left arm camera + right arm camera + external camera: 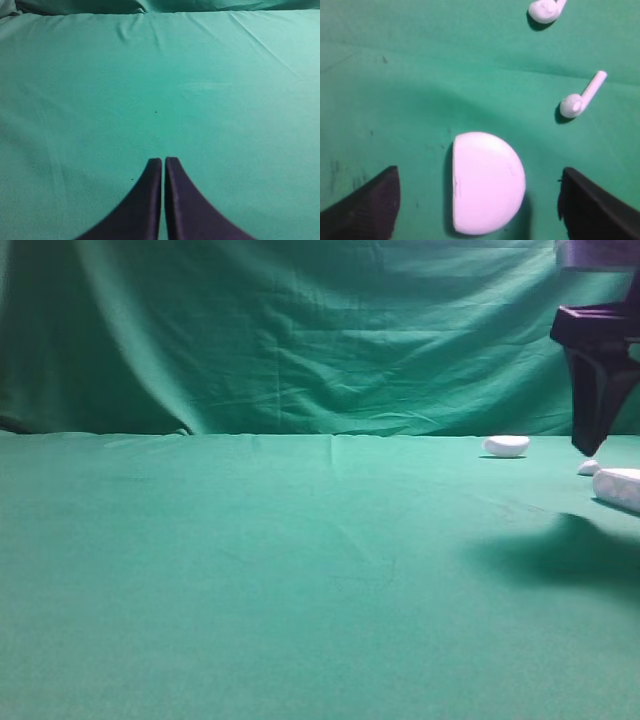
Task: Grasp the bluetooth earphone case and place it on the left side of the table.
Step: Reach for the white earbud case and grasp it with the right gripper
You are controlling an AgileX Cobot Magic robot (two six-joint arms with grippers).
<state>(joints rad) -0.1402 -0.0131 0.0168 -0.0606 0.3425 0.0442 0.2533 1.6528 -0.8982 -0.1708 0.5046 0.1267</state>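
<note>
The white bluetooth earphone case (pixel 620 488) lies on the green table (pixel 300 570) at the far right, cut off by the frame edge. In the right wrist view the case (pixel 487 182) shows as a large white shape with one flat side, lying between my jaws. My right gripper (pixel 587 447) hangs just above the table by the case. It is open (pixel 480 172), with one dark finger on each side of the case and clear of it. My left gripper (pixel 163 160) is shut and empty over bare cloth; it is out of the exterior view.
Two white earbuds lie beyond the case (pixel 580 97) (pixel 545 10). In the exterior view a white lump (pixel 506 446) and a tiny white piece (pixel 588 468) lie near the back right. A green backdrop (pixel 300 330) hangs behind the table.
</note>
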